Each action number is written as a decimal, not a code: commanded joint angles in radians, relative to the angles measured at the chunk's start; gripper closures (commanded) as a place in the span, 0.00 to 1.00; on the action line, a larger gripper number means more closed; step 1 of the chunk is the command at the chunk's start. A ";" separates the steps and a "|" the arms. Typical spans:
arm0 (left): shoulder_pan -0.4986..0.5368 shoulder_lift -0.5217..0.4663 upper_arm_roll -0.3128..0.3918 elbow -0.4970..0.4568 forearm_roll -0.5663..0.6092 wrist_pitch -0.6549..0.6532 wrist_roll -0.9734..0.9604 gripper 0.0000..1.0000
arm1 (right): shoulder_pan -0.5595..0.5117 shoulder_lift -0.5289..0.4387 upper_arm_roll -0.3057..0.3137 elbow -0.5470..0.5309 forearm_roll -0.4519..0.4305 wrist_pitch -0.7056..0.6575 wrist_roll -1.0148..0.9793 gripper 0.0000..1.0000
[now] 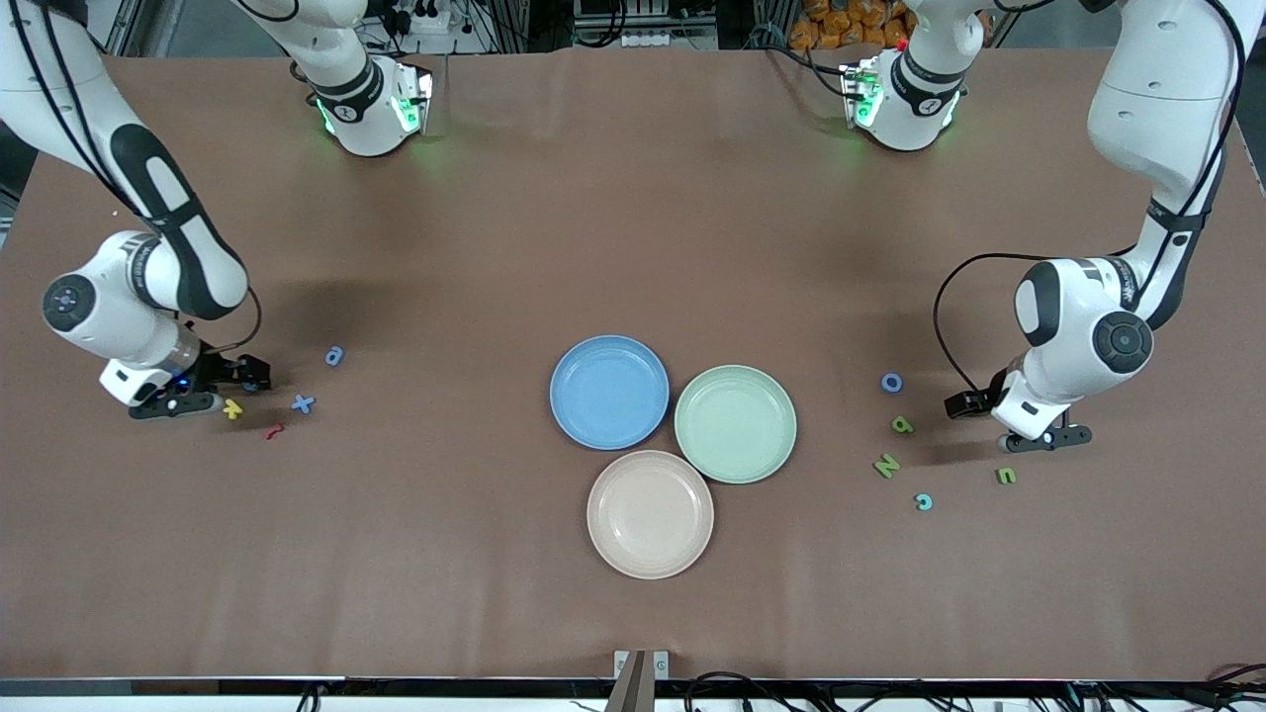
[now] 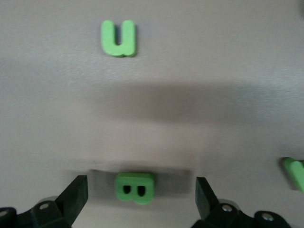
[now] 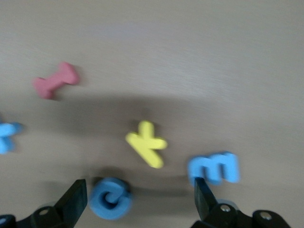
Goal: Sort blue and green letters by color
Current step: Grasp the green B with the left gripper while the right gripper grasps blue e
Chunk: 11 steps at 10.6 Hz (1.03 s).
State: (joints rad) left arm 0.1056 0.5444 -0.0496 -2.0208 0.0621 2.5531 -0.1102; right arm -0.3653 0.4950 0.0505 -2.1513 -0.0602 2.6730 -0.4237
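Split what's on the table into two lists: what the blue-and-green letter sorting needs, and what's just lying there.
For the job:
blue letters
green letters
blue plate
green plate

Lying about:
yellow letter
red letter
beige plate

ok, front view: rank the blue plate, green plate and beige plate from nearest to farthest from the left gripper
1. Round green plate, toward the left arm's end of the plate cluster, closest to the left gripper, which is open, low over the table by the green letters.
2. Round beige plate, nearest the front camera.
3. Round blue plate, toward the right arm's end.
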 commanded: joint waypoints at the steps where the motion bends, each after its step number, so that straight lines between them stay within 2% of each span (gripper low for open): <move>1: 0.025 -0.038 -0.006 -0.047 0.025 0.021 0.018 0.00 | -0.026 0.028 0.011 0.022 0.000 0.001 -0.009 0.00; 3: 0.031 -0.041 -0.006 -0.055 0.025 0.022 0.017 0.00 | 0.012 0.025 0.015 0.016 -0.001 -0.007 0.126 0.00; 4: 0.031 -0.041 -0.006 -0.062 0.018 0.033 0.014 0.06 | 0.012 0.025 0.015 0.016 -0.001 -0.007 0.138 0.00; 5: 0.031 -0.041 -0.006 -0.071 0.012 0.050 0.011 0.22 | 0.012 0.027 0.015 0.014 -0.001 -0.007 0.144 0.00; 6: 0.032 -0.040 -0.007 -0.075 0.010 0.059 0.003 0.42 | 0.012 0.027 0.015 0.013 0.000 -0.008 0.148 0.00; 7: 0.034 -0.038 -0.007 -0.073 0.010 0.058 0.000 0.74 | 0.014 0.022 0.015 0.007 -0.001 -0.018 0.152 0.00; 8: 0.035 -0.038 -0.007 -0.073 0.011 0.058 0.004 0.97 | 0.003 0.022 0.015 0.010 -0.004 -0.033 0.136 0.00; 11: 0.031 -0.040 -0.007 -0.067 0.013 0.056 0.018 1.00 | 0.011 0.014 0.015 0.011 -0.004 -0.036 0.141 0.00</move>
State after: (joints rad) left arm 0.1291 0.5203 -0.0536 -2.0644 0.0649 2.5952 -0.1038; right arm -0.3505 0.5099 0.0586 -2.1428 -0.0588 2.6447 -0.2942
